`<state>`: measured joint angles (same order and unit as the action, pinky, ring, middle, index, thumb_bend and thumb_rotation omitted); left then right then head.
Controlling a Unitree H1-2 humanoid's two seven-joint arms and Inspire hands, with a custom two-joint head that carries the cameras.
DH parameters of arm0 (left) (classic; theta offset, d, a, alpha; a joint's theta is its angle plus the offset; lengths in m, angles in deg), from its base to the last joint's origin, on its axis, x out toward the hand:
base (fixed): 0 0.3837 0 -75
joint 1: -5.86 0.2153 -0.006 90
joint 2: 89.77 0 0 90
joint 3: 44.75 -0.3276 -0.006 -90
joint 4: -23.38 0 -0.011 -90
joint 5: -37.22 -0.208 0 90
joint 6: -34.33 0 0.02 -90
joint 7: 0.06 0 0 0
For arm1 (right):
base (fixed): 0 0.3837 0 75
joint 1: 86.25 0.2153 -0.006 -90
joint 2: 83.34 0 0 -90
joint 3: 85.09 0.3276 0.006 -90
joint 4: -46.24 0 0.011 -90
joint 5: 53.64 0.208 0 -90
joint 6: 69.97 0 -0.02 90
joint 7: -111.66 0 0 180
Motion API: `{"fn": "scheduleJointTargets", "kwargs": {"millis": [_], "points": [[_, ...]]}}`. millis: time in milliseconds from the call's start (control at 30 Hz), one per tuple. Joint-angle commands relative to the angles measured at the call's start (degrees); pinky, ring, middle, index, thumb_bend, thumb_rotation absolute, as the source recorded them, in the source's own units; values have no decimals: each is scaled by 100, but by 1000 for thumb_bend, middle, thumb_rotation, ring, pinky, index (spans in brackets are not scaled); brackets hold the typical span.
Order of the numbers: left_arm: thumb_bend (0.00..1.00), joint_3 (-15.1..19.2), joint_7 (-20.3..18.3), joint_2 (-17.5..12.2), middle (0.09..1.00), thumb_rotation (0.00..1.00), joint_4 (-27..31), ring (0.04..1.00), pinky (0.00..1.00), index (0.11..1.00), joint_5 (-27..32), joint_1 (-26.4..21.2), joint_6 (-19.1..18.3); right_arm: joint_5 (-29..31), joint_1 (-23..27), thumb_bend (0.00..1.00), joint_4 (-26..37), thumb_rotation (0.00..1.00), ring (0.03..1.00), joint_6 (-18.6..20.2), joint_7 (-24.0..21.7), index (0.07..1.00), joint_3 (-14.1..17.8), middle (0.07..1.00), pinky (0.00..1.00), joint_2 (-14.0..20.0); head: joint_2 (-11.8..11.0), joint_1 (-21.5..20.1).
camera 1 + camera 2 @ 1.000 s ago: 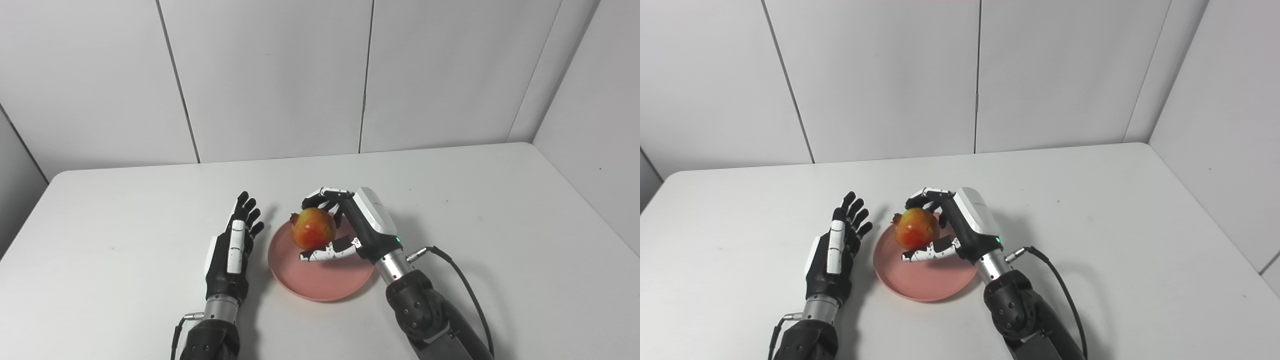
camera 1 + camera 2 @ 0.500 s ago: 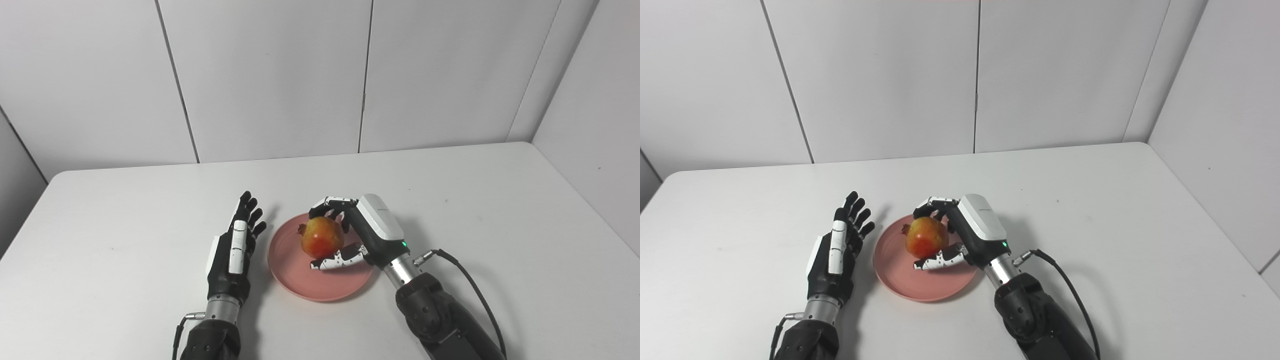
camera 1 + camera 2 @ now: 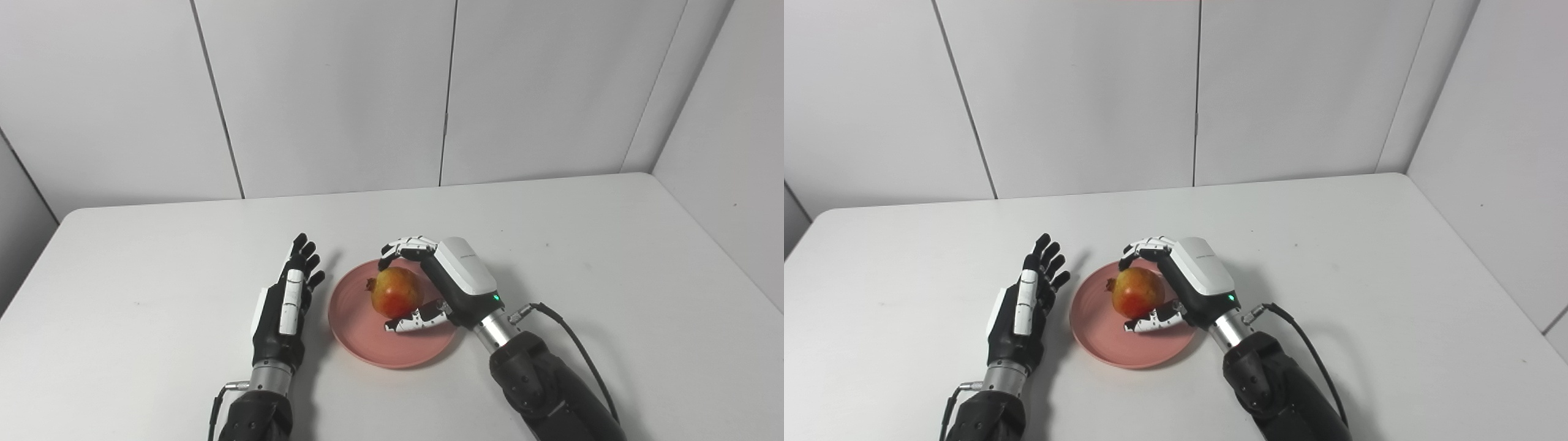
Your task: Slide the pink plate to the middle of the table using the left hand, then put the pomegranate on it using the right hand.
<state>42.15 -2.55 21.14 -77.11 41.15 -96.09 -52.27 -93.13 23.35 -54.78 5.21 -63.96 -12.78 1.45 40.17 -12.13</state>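
Note:
The pink plate [image 3: 361,343] lies near the table's middle. On it rests the red-yellow pomegranate [image 3: 397,293], just behind the plate's centre. My right hand [image 3: 456,278] is still curled round the fruit. Its fingers [image 3: 407,246] arch over the far side and its thumb [image 3: 416,320] lies against the near side, low over the plate. My left hand [image 3: 285,306] is held open and on edge just left of the plate's rim, fingers pointing away from me, holding nothing. Both show again in the right eye view: pomegranate [image 3: 1136,292], left hand [image 3: 1023,312].
The white table [image 3: 582,257] is bordered by white wall panels at the back and on the right. A black cable [image 3: 569,334] loops from my right wrist over the table.
My right hand has carried the pomegranate a little right and down onto the plate. Its fingers have straightened slightly over the fruit. The left hand and the plate have stayed put.

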Motion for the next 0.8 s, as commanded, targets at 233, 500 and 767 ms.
{"fn": "scheduleJointTargets", "kwargs": {"millis": [233,500,767], "points": [[704,-7,-19,35,973,948,328,967,935,938,30,-158,-12,-69,137,508,332,153,878,303,-207,492,35,902,758,3,57,-4],[694,-33,-82,-14,978,979,357,965,922,948,15,-165,-2,-68,124,507,371,161,886,387,-350,493,48,902,787,22,96,-13],[701,-43,-57,-26,972,971,373,962,930,944,-30,-162,-22,20,95,505,489,170,929,550,-635,496,31,930,865,48,102,-10]]}}
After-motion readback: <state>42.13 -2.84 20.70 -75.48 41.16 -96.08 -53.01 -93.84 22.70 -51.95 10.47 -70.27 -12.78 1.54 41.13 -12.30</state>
